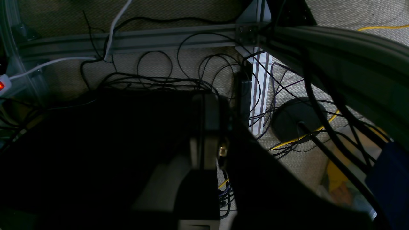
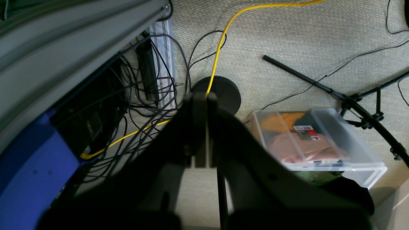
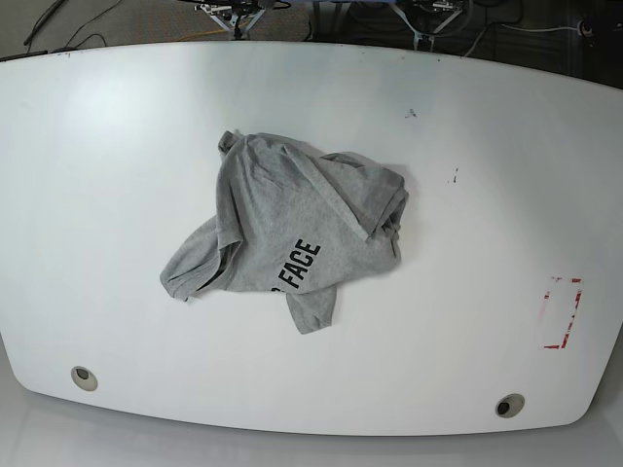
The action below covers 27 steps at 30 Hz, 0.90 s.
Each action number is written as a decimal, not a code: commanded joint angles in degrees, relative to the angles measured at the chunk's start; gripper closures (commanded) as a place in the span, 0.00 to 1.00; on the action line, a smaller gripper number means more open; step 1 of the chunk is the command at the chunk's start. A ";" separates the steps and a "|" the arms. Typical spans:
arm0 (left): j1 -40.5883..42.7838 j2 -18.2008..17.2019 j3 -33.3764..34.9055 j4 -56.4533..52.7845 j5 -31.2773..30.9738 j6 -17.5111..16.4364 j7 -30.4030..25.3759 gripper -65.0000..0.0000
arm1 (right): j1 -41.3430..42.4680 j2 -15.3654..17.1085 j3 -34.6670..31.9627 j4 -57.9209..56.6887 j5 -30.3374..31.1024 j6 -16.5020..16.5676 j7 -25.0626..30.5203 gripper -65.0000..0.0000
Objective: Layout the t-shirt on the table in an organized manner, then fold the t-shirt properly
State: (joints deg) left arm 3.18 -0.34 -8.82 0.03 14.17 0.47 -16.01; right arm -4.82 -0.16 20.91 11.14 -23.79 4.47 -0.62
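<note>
1. While both my arms hang off the table, both show only at the far table edge in the base view, so nearer arm: can't tell.
2. t-shirt lies crumpled mid-table, well clear of the red mark, long axis diagonal.
3. left gripper, right gripper: jaws closed, empty.

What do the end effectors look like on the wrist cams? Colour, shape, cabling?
Both are matte black. The right end effector shows two flat fingers flaring back into a broad, angular black body. The left end effector is mostly in shadow: a dark rectangular finger with a greyish face, plus a small brass-coloured fitting beside it. No markings or cabling are discernible on either.
</note>
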 commanded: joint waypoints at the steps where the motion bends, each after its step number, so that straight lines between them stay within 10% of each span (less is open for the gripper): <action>1: 0.25 0.06 0.12 -0.03 0.38 0.12 -0.60 0.99 | -0.07 0.10 -0.14 0.09 0.11 0.02 -0.14 1.00; 27: 0.00 -0.06 0.02 -0.03 0.04 0.22 -0.45 0.99 | -0.13 -0.09 -0.03 0.65 0.25 0.19 -0.44 1.00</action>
State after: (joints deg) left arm 2.98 -0.34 -8.82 0.03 14.15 0.47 -16.14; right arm -4.73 -0.30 20.91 11.49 -23.77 4.47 -0.69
